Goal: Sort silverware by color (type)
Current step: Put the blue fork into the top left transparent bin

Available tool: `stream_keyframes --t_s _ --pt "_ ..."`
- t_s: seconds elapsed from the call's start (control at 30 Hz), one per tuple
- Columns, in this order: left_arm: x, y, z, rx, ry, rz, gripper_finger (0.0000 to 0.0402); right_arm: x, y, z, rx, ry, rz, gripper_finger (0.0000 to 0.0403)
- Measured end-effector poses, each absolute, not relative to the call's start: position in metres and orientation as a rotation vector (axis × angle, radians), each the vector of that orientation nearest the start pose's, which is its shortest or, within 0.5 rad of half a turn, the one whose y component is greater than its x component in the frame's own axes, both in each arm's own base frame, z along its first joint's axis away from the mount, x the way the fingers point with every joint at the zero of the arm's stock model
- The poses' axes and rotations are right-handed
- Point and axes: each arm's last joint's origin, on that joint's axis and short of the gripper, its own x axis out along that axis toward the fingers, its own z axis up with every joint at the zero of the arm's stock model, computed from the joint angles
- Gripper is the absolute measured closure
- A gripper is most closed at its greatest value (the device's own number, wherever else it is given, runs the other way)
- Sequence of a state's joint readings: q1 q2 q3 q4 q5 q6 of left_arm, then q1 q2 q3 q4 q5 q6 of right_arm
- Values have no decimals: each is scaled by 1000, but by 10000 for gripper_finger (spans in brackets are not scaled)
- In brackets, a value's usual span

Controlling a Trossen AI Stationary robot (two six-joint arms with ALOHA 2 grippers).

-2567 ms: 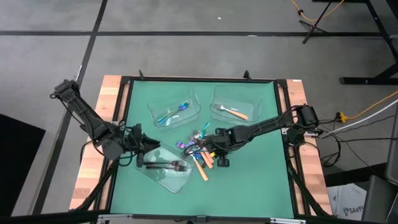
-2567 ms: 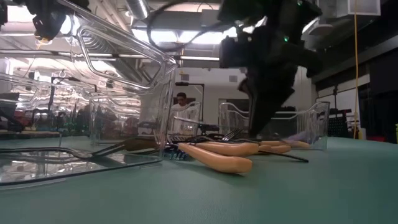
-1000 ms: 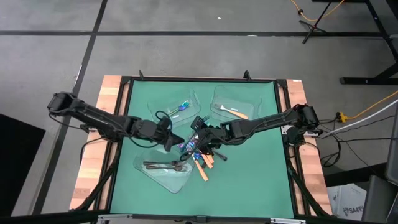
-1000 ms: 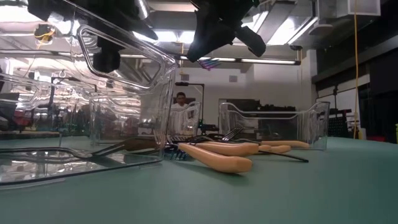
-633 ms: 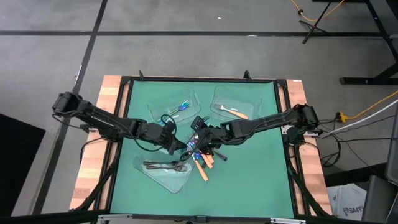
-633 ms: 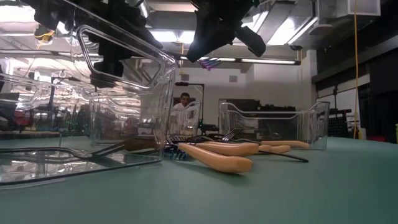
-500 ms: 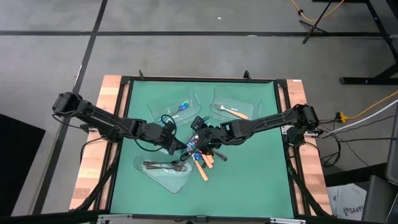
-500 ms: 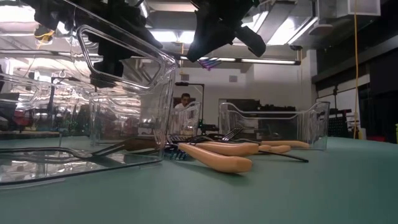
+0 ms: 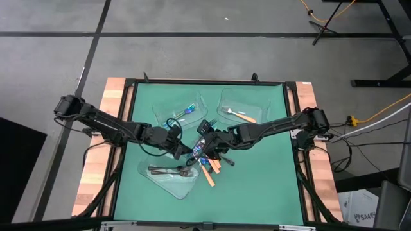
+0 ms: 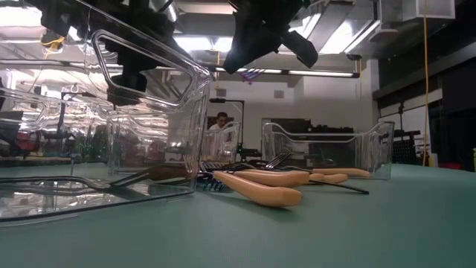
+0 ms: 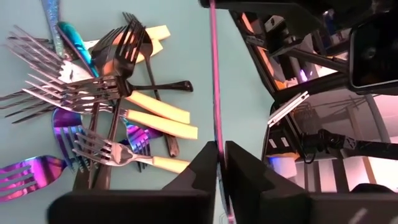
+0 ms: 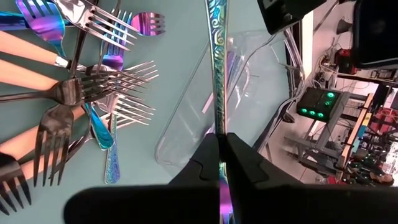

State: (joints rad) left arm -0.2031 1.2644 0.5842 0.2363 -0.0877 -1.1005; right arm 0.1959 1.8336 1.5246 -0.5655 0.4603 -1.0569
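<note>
Both grippers meet above the middle of the table, each shut on one slim iridescent utensil (image 9: 198, 150). My left gripper (image 9: 187, 152) (image 11: 218, 163) comes from the left, my right gripper (image 9: 205, 147) (image 12: 221, 155) from the right. Under them a loose pile of silverware (image 9: 209, 168) lies flat on the green mat: orange-handled forks (image 10: 256, 192), dark forks (image 11: 118, 53) and iridescent pieces (image 12: 102, 134). In the low view my right gripper (image 10: 256, 52) hangs high above the pile. My left gripper pinches the utensil's thin purple handle (image 11: 215, 134) between its two fingers, seen edge-on. The handle runs on past the fingertips toward the right arm. The utensil is lifted clear above the pile. My right gripper pinches the patterned teal-purple handle (image 12: 217, 118) between its two fingers, the flat face showing. The handle runs on toward the left gripper. The utensil is clear of the table.
Three clear trays stand on the mat: a far-left one (image 9: 164, 114) with iridescent pieces (image 9: 185, 110), a far-right one (image 9: 226, 99) with an orange-handled piece (image 9: 244, 117), a near-left one (image 9: 168, 185) with dark forks (image 9: 172, 171). A person (image 10: 217, 119) shows far behind the table.
My left gripper has moved toward the table's right, up to the right gripper and the utensil it holds aloft. For the last half second both arms have kept still. The right gripper has risen; the pile has not moved.
</note>
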Motion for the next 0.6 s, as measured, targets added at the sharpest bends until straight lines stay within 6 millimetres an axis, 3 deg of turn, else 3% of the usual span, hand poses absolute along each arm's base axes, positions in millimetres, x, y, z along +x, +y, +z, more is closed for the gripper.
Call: stream_keyframes --t_s 0.6 --pt "251 -49 205 -1032 458 145 399 397 66 272 -1260 870 197 391"
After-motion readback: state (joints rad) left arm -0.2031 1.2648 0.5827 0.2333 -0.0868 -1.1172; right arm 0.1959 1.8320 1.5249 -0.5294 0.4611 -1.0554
